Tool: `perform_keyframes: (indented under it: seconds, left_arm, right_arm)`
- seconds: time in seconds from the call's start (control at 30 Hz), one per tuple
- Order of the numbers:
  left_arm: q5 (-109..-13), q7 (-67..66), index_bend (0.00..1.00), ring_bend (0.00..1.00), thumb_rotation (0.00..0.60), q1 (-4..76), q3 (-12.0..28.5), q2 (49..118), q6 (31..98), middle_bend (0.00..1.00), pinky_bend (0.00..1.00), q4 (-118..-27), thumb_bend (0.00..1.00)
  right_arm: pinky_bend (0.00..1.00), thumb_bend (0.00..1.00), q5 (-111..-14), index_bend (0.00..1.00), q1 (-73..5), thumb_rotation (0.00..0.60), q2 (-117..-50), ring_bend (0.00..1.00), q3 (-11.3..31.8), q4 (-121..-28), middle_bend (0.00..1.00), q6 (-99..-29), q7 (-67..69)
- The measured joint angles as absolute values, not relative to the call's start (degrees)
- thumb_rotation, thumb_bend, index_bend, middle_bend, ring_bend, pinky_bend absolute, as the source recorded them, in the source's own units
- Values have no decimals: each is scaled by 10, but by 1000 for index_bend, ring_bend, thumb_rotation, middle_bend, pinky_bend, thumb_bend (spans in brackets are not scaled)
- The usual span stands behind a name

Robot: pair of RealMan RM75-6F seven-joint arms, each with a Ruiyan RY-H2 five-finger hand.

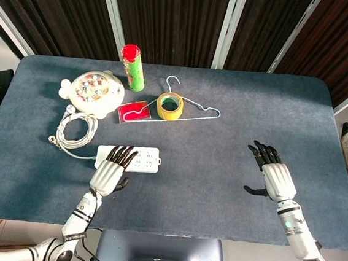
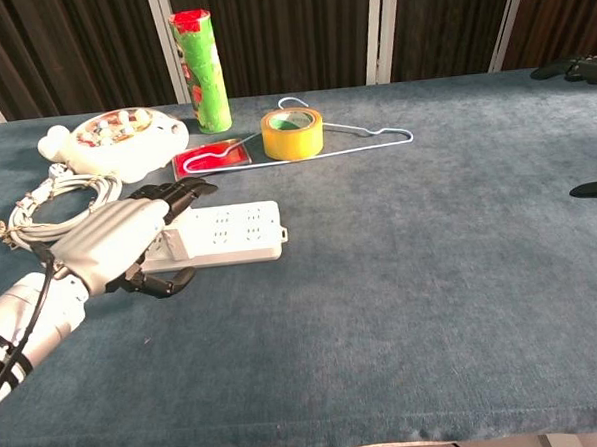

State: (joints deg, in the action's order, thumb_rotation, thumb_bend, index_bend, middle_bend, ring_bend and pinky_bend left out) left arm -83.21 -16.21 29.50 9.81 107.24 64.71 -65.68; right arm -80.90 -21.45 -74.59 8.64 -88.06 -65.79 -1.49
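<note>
Near the table's (image 1: 237, 112) front-left edge, the left hand (image 1: 111, 171) hovers over the white plastic power strip (image 1: 139, 159), fingers spread and empty, tips above its middle. One coiled white cable (image 1: 75, 130) lies beside it. Toward the front-right edge, the right hand (image 1: 273, 177) is spread open, holding nothing. Farther back sit one glossy yellow tape roll (image 1: 169, 106), one wire hanger (image 1: 194, 108) and one green tube (image 1: 132, 67).
</note>
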Motion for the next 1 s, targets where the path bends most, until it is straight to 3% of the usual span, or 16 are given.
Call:
perform_keyframes:
  seconds: [0.23,0.4,0.67,0.9,1.0]
  left_arm:
    - [-807,-202,0,3,600,314,108,1107,640,34,68,-620,376]
    - [-806,-204,92,124,600,319,112,1121,663,156,162,-595,373]
    - [-790,-221,172,255,600,323,112,1123,658,247,267,-586,371]
    - [-794,-220,267,389,600,325,108,1115,674,342,435,-599,398]
    - [-798,-218,286,421,600,327,108,1113,681,360,471,-602,412]
  right_arm:
    - [0,235,-800,0,-218,600,-737,0,84,-892,0,-654,-13]
    - [0,236,-799,0,-219,600,-732,0,81,-896,0,-656,-12]
    - [0,235,-801,0,-219,600,-725,0,78,-903,0,-662,-5]
    - [0,237,-814,0,-226,600,-732,0,70,-899,0,-658,-8]
    - [0,297,-835,0,-235,600,-745,0,66,-889,14,-655,0]
